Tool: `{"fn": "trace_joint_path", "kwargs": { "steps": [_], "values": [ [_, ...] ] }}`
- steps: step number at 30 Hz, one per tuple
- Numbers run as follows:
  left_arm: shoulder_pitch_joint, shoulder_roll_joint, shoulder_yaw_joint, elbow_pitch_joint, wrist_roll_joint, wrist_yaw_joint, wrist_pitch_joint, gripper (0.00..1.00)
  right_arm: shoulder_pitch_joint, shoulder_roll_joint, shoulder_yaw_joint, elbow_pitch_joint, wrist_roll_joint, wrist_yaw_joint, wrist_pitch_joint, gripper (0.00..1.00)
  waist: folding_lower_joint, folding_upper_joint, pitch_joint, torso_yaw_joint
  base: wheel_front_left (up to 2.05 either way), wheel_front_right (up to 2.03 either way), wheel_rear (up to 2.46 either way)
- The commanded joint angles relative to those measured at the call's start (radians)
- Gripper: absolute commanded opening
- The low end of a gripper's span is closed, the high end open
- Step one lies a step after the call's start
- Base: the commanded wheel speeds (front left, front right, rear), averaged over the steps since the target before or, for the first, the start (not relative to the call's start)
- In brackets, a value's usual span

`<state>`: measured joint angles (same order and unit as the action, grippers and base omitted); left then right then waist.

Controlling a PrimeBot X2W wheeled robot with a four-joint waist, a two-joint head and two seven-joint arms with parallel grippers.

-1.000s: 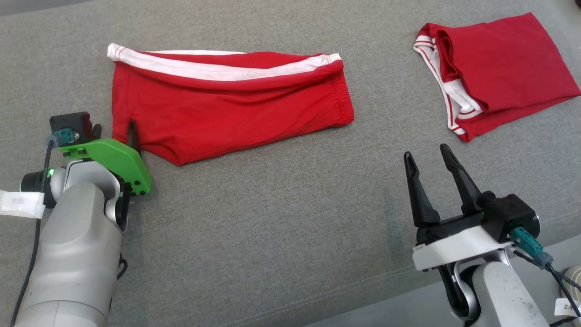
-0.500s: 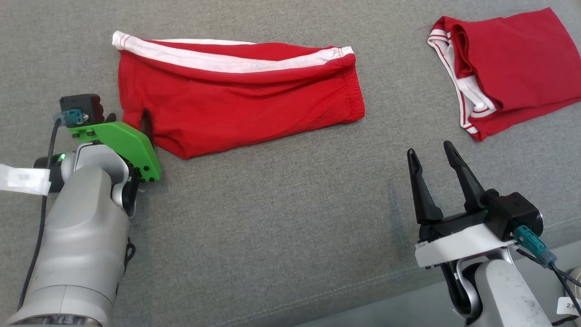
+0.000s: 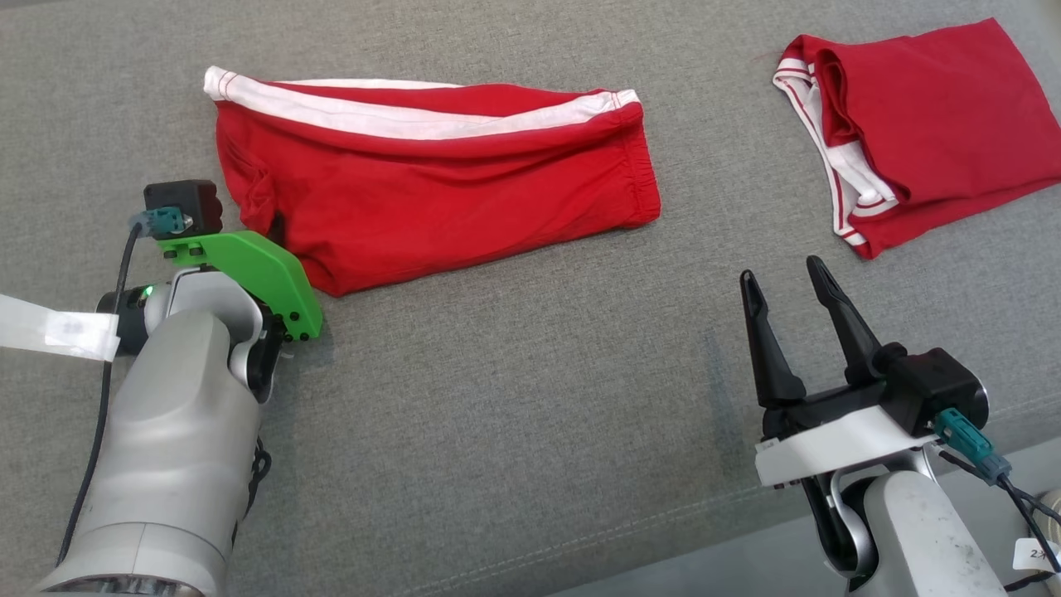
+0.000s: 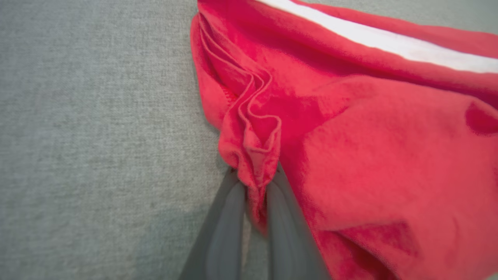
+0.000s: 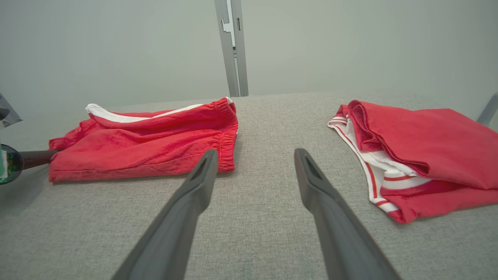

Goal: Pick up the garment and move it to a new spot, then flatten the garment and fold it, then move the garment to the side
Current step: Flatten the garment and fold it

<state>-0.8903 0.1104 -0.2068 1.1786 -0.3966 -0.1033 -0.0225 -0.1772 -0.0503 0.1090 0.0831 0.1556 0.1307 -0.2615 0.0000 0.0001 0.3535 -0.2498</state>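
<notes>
**Left gripper** point(image 4: 255, 177): clenched, and pinching a pleated bunch of cloth at one leg corner of the red shorts point(image 3: 431, 182). Its two fingers point(image 4: 229, 217) are standing almost together with the gathered hem squeezed between them. The rest of the shorts is lying ahead of those fingers and to their right, spread on the grey padded surface point(image 3: 530, 398). The white side stripe point(image 3: 398, 120) is running along the edge farthest from the gripper.

**Right gripper** point(image 3: 781, 272): released, jaws standing wide, gripping nothing, and hovering over bare surface. The waistband end of the shorts is lying ahead of it and to its left, apart from it. A second red garment point(image 3: 920, 133), folded, is lying ahead and to its right, untouched.

**Step in hand, as judged:** a grip is being secured on one corner, opening either the pick-up or a fold; the frames are not settling which. The shorts are looking doubled lengthwise, so a fold is the likelier reading.

**Next move, as judged:** it is calling for the pinched corner to be lifted clear without dragging the whole piece. The right gripper would need to take a matching corner if the cloth is to travel evenly.
</notes>
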Motion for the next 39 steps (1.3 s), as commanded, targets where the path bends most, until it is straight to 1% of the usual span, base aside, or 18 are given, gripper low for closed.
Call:
{"fn": "trace_joint_path", "kwargs": {
  "steps": [1,6,11,18,25,29,30,31,36,39],
  "values": [
    [0.049,0.000,-0.001,0.028,-0.008,0.010,0.008,0.00,-0.006,-0.001,-0.003,0.003,-0.005,0.000,-0.004,1.00,0.0000,-0.0001,-0.004,0.003,0.00,0.00,0.00],
    [0.073,-0.005,0.023,0.032,-0.036,0.023,-0.031,0.00,0.010,-0.001,-0.011,0.009,-0.009,0.000,-0.004,1.00,0.0000,-0.0001,-0.032,0.021,0.00,0.00,0.00],
    [0.119,-0.020,0.033,0.027,-0.064,0.013,-0.073,0.00,0.028,-0.001,-0.015,0.014,-0.015,0.000,-0.004,1.00,0.0000,-0.0001,-0.073,0.048,0.00,0.00,0.00],
    [0.189,-0.042,0.041,0.008,-0.100,0.006,-0.113,0.00,0.053,-0.001,-0.014,0.017,-0.019,0.000,0.010,1.00,0.0000,-0.0001,-0.133,0.060,0.00,0.00,0.00],
    [0.265,-0.052,0.037,-0.020,-0.130,0.034,-0.135,0.00,0.083,-0.001,-0.025,0.011,-0.022,0.000,0.020,1.00,0.0000,-0.0001,-0.178,0.059,0.00,0.00,0.00],
    [0.289,-0.055,0.035,-0.044,-0.139,0.038,-0.144,0.00,0.095,-0.001,-0.032,0.007,-0.021,0.000,0.024,1.00,0.0000,-0.0001,-0.190,0.060,0.00,0.00,0.00],
    [0.294,-0.055,0.026,-0.057,-0.131,0.038,-0.152,0.79,0.097,-0.001,-0.034,0.006,-0.022,0.000,0.026,1.00,0.0000,-0.0001,-0.193,0.061,0.00,0.00,0.00],
    [0.301,-0.056,0.024,-0.071,-0.131,0.040,-0.165,1.00,0.100,-0.001,-0.036,0.005,-0.022,0.000,0.028,1.00,0.0000,-0.0001,-0.196,0.063,0.00,0.00,0.00],
    [0.338,-0.055,0.010,-0.147,-0.117,0.053,-0.214,1.00,0.111,-0.001,-0.033,0.000,-0.019,0.000,0.040,1.00,0.0000,-0.0001,-0.216,0.076,0.00,0.00,0.00],
    [0.373,-0.041,0.003,-0.237,-0.087,0.066,-0.237,1.00,0.110,-0.001,-0.042,0.000,-0.013,0.000,0.054,1.00,0.0000,-0.0001,-0.230,0.093,0.00,0.00,0.00]
  ]
}}
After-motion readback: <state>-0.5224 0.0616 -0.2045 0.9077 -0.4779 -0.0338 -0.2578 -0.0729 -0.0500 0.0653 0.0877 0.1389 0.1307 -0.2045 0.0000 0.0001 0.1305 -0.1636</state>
